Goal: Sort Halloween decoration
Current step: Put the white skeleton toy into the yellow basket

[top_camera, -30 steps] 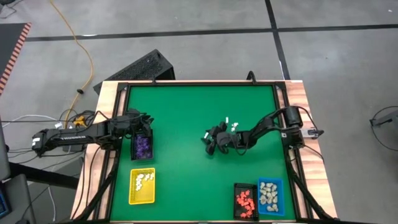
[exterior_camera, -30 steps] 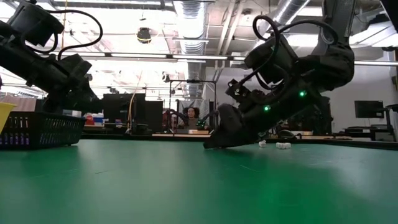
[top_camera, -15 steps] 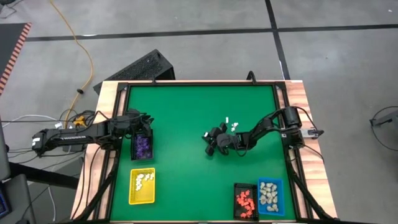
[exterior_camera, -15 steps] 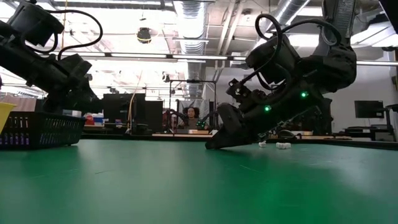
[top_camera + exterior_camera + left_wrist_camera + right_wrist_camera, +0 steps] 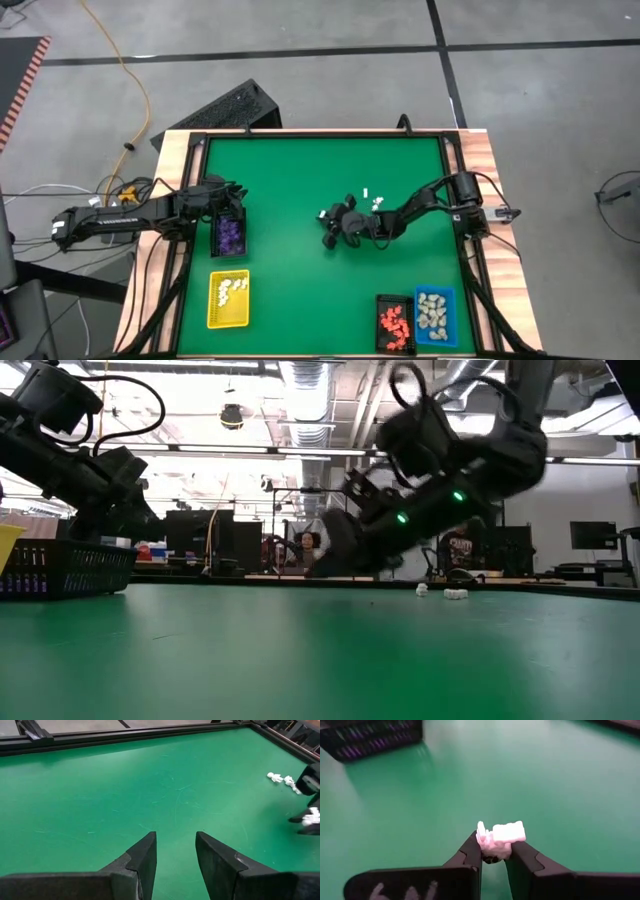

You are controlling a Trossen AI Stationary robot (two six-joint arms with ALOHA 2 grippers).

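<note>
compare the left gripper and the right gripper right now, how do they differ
The right gripper is shut on a white figurine; the left gripper is open and holds nothing. The right gripper is near the middle of the green table; the left gripper hangs at the table's left edge, over the black tray of purple figurines. Both have two dark fingers.
</note>
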